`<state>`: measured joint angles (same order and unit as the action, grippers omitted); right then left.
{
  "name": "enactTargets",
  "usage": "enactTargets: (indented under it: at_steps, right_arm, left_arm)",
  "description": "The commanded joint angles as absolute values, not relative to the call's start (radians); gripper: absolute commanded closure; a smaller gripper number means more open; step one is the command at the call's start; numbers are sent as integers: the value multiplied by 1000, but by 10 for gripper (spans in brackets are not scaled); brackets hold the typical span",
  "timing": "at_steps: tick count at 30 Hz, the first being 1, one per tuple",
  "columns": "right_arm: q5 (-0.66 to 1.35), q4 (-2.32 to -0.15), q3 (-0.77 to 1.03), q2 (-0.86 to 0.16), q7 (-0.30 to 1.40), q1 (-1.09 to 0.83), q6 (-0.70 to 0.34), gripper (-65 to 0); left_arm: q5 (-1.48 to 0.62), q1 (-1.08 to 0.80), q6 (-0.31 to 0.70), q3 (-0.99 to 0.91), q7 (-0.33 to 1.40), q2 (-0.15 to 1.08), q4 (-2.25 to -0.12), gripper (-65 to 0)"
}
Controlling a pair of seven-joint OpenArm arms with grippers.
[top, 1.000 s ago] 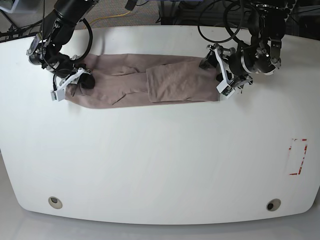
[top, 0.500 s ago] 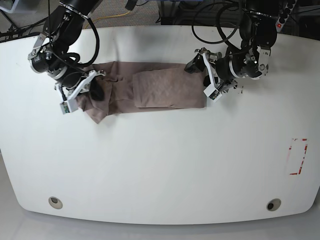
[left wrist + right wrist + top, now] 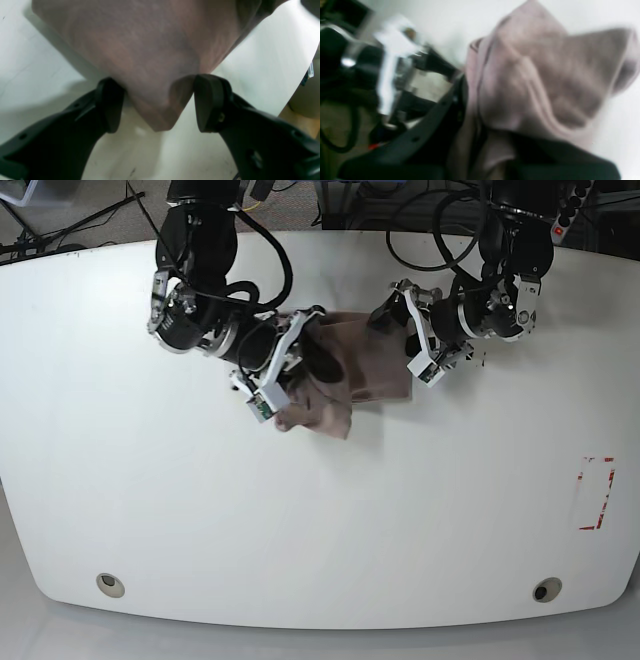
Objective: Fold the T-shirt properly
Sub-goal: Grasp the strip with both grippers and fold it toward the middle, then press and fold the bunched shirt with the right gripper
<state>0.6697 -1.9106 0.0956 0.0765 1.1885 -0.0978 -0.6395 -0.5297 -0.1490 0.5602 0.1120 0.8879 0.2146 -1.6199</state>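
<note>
My right gripper (image 3: 285,370) is clamped on a bunched end of the T-shirt (image 3: 345,375); the right wrist view, though blurred, shows folds of cloth gathered against the black finger. My right arm reaches down from the far edge of the table (image 3: 320,520) with the wrist angled toward the table's middle, and the gripped cloth hangs in a loose lobe toward the near edge.

My left gripper (image 3: 157,105) stands with its jaws apart, one finger on each side of a corner of the T-shirt (image 3: 140,50). That corner is raised off the table between the pads. My left arm comes in from the far right, wrist turned toward the cloth.

The T-shirt sits in the far-centre part of the table, compacted between the two grippers. The near half of the table, the left side and the right side toward the red-marked rectangle (image 3: 596,493) carry nothing else.
</note>
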Motion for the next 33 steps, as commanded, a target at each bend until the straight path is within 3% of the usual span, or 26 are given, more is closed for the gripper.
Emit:
enactTargets:
  at_steps: [1,6,9,11,19,25,33]
  right_arm:
    - [688,-1885,53,51,1138,-76,-644,-41]
    - [688,-1833,-5,-21,1072,-50,-631,-309]
    - [688,-1836,-12,-42,1058,-48,-573,-444]
    - [688,-1836,-25,-44,1058,-42,-536,-493]
    - [690,-1831,-137,-16,1015,-21,-455,-501]
    - [691,-1828,-225,-4,938,-19,-415,-501]
    - [700,-1868,-259,-10,921,-5,-407,-501]
  left_arm:
    - [-521,-153,559,111,915,222,-1627,-407]
    - [-524,-153,561,111,914,222,-1629,-390]
    - [-526,-151,561,111,914,222,-1629,-339]
    - [-527,-150,562,111,914,220,-1629,-315]
    - [-529,-183,642,58,914,213,-1765,-258]
    - [-524,-294,698,-163,917,203,-1908,-233]
    - [-519,-392,698,-432,917,325,-1916,-232]
